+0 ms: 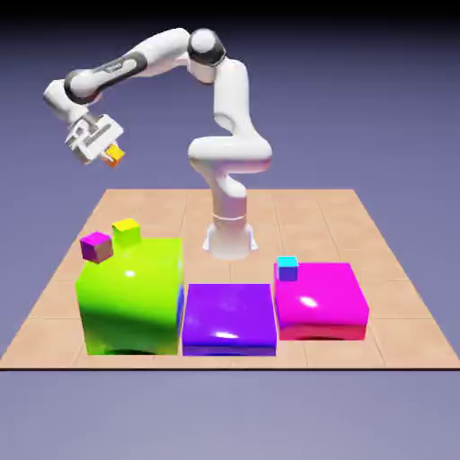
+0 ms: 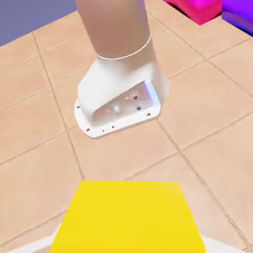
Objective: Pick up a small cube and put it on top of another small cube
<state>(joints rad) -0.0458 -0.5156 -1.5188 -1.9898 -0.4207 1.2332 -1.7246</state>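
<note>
My gripper (image 1: 110,151) hangs high in the air at the exterior view's upper left, shut on the small cube (image 1: 115,155), orange with a yellow face. In the hand view that cube's yellow face (image 2: 128,217) fills the bottom middle and hides the fingertips. Well below the hand, a small magenta-and-purple cube (image 1: 96,246) and a small yellow-and-green cube (image 1: 126,231) rest on top of the big green block (image 1: 130,301). A small cyan cube (image 1: 287,267) sits on the back left corner of the big magenta block (image 1: 321,301).
A low purple block (image 1: 229,319) lies between the green and magenta blocks. The robot's white base (image 1: 229,238) stands behind them on the tiled table. The hand view looks at that base (image 2: 118,99), with the magenta block (image 2: 197,7) and the purple block (image 2: 239,15) at the top right.
</note>
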